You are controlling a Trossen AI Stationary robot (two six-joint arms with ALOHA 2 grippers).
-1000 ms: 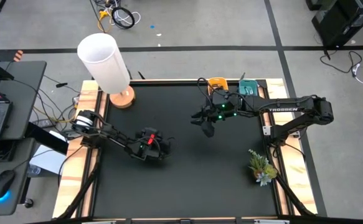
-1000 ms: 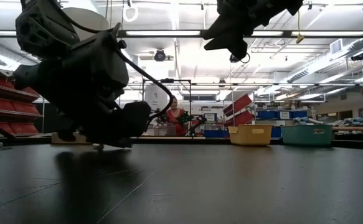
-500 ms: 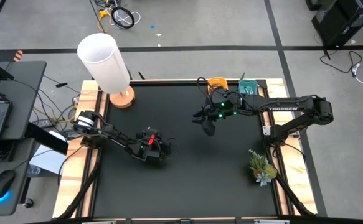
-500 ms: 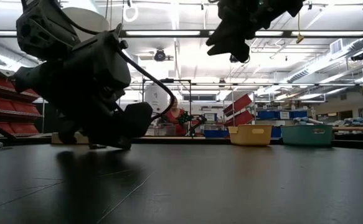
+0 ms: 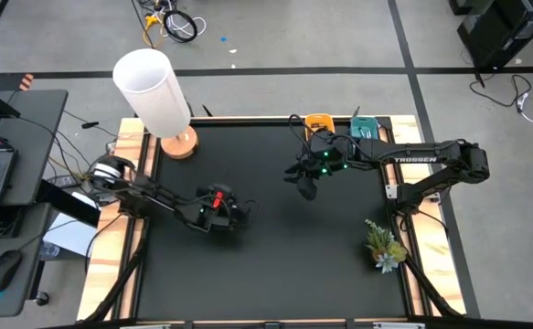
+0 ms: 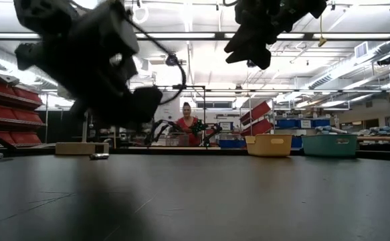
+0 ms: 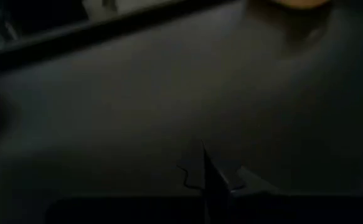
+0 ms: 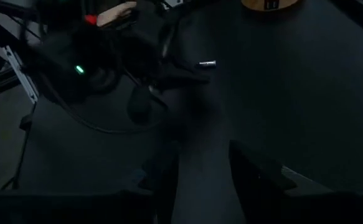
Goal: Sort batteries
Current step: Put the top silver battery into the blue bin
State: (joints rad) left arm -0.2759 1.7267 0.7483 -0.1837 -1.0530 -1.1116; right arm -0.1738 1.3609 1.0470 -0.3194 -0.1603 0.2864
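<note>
The black worktop (image 5: 275, 265) is nearly bare, so the sort is judged either close to its end or hardly furnished with stock; the pictures cannot settle which. Two trays stand side by side at the far edge, a yellow tray (image 6: 269, 144) and a teal tray (image 6: 329, 144), and their contents are hidden in every view. The left hand (image 5: 220, 208) sits over the left-centre of the worktop, raised off the surface in the low view, its fingers pressed together in the left wrist view; nothing can be made out between them, so whether it carries anything cannot be told. The right hand (image 5: 304, 185) hangs high over the far right-centre, near the trays, with its fingers (image 8: 256, 168) standing apart and nothing visible between them. One battery (image 8: 207, 63), small and silvery, lies loose on the worktop just beyond the left hand, and shows in the low view as a short pale cylinder on the surface. That battery, at least, remains to be lifted and placed in a tray.
</note>
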